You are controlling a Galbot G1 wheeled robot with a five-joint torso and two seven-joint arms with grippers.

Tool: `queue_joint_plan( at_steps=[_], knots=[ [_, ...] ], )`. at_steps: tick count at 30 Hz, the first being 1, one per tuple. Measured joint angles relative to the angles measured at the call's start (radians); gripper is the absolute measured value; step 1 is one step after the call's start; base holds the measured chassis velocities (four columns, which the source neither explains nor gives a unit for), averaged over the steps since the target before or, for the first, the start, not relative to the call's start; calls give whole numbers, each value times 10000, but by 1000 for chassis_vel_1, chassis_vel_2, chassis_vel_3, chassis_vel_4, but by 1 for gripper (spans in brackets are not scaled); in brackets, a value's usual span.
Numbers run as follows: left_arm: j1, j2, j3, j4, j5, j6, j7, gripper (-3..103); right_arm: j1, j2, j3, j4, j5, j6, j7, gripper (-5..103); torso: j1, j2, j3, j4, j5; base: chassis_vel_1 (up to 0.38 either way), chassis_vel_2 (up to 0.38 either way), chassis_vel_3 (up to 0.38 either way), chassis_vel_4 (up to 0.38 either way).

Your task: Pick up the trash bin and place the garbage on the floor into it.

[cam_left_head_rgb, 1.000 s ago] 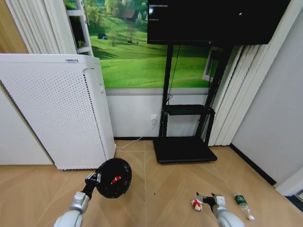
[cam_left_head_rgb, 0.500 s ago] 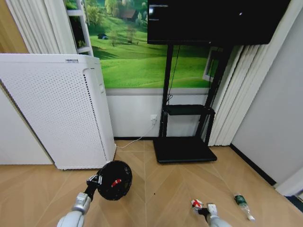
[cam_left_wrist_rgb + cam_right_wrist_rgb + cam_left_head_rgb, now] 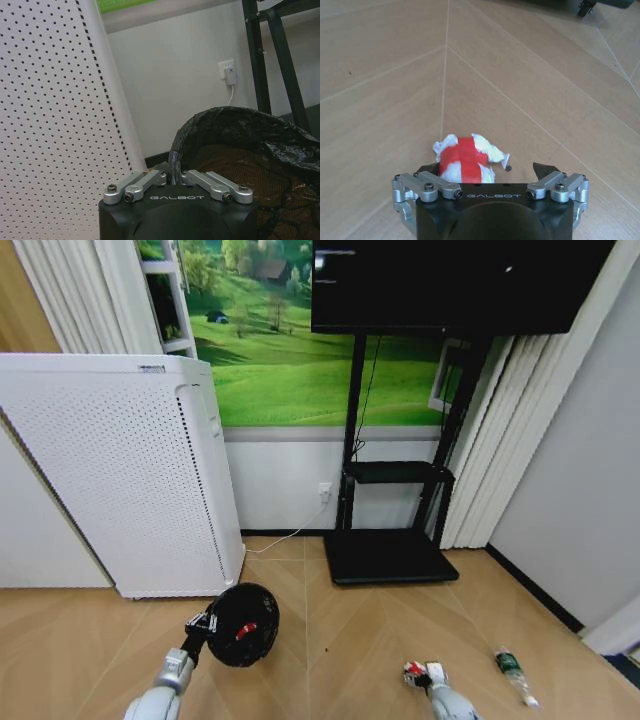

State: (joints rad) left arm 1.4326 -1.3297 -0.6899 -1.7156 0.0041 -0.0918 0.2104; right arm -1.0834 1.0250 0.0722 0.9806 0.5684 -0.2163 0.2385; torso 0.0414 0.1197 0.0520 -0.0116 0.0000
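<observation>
The trash bin (image 3: 243,624) is a small black mesh basket with a black bag liner (image 3: 240,135). It hangs tilted above the floor with its mouth toward me. My left gripper (image 3: 203,625) is shut on its rim (image 3: 172,172). A red piece (image 3: 245,630) lies inside it. My right gripper (image 3: 485,171) is open, low over the floor. A crumpled red-and-white piece of garbage (image 3: 467,162) lies between its fingers, also seen on the floor (image 3: 413,672) in the head view. A small green bottle (image 3: 513,668) lies on the floor farther right.
A tall white perforated appliance (image 3: 110,475) stands to the left, just behind the bin. A black TV stand (image 3: 390,555) with a wide base stands against the back wall. Bare wooden floor (image 3: 340,650) stretches between the two arms.
My right gripper has dropped lower and shifted left, closing in around the red-and-white piece. The left arm with the bin has drifted slightly down and right.
</observation>
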Motion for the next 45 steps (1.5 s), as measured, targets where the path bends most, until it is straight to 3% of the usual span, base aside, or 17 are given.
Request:
queue_joint_plan(
  at_steps=[3, 6, 11, 12, 15, 16, 17, 20, 23, 25, 29, 32, 34, 36, 42, 44, 45],
  knots=[
    [-2, 0, 0, 27, 20, -24, 2, 6, 23, 10, -18, -78, -32, 9, -96, 101, -1, 0, -1, -1, -3, 0, 0, 0, 0],
    [39, -24, 2, 60, 50, -75, 2, 6, 179, 162, -27, -306, -132, 69, -161, 91, -2, 3, -2, -2, -12, 0, 0, 0, 0],
    [89, -46, 0, 103, 84, -152, 4, 6, 294, 326, -4, -541, -245, 194, -226, 86, -3, 5, -3, 2, -9, 0, 0, 0, 0],
    [94, -46, -10, 115, 84, -166, 4, 6, 274, 326, 15, -533, -263, 220, -286, 76, -3, 4, -4, 4, -4, 0, 0, 0, 0],
    [94, -46, -18, 125, 84, -180, 4, 6, 245, 317, 33, -507, -265, 224, -307, 76, -3, 5, -3, 5, 0, 0, 0, 0, 0],
    [93, -44, -23, 131, 84, -183, 4, 6, 226, 312, 44, -489, -265, 225, -313, 65, -3, 5, -3, 6, 2, 0, 0, 0, 0],
    [93, -44, -23, 131, 84, -183, 4, 6, 226, 312, 44, -489, -265, 225, -313, 65, -3, 5, -3, 6, 2, 0, 0, 0, 0],
    [87, -42, -32, 142, 84, -189, 4, 6, 176, 295, 79, -454, -266, 226, -312, 48, -3, 4, -3, 9, 4, 0, 0, 0, 0],
    [84, -42, -35, 149, 84, -193, 4, 6, 138, 283, 110, -435, -267, 226, -302, 43, -3, 4, -3, 9, 4, 0, 0, 0, 0],
    [48, -51, -27, 189, 86, -210, 4, 6, -75, 233, 266, -328, -317, 225, -233, 33, -3, 3, -2, 1, 1, 0, 0, 0, 0],
    [34, -63, 1, 195, 92, -216, 4, 6, -238, 171, 367, -144, -289, 223, -135, 29, -3, 2, 0, 0, 3, 0, 0, 0, 0],
    [12, -64, 51, 136, 94, -217, 2, 6, -721, -171, 568, 972, 308, -112, 129, 28, 3, -4, 4, -8, 16, 0, 0, 0, 0],
    [-22, -90, 150, 35, 90, -218, -18, 6, -1233, -566, 977, 2718, 1090, -326, 384, 28, 2, -3, 2, -1, -1, 0, 0, 0, 0],
    [-29, -104, 177, 17, 90, -218, -20, 6, -1334, -653, 1071, 3059, 1202, -288, 395, 28, 2, -3, 2, 1, 2, 0, 0, 0, 0],
    [-134, -168, 451, -89, 130, -218, -32, 6, -2070, -1294, 1671, 5039, 1679, 352, -50, 28, 2, -3, 0, -4, 0, 0, 0, 0, 0],
    [-265, -509, 609, -191, 256, -194, -73, 6, -2586, -1804, 1724, 7048, 1249, 2503, -2141, 28, 1, -1, 0, 6, 3, 0, 0, 0, 0],
    [-265, -509, 609, -191, 256, -194, -73, 6, -2586, -1804, 1724, 7048, 1249, 2503, -2141, 28, 1, -1, 0, 6, 3, 0, 0, 0, 0]
  ],
)
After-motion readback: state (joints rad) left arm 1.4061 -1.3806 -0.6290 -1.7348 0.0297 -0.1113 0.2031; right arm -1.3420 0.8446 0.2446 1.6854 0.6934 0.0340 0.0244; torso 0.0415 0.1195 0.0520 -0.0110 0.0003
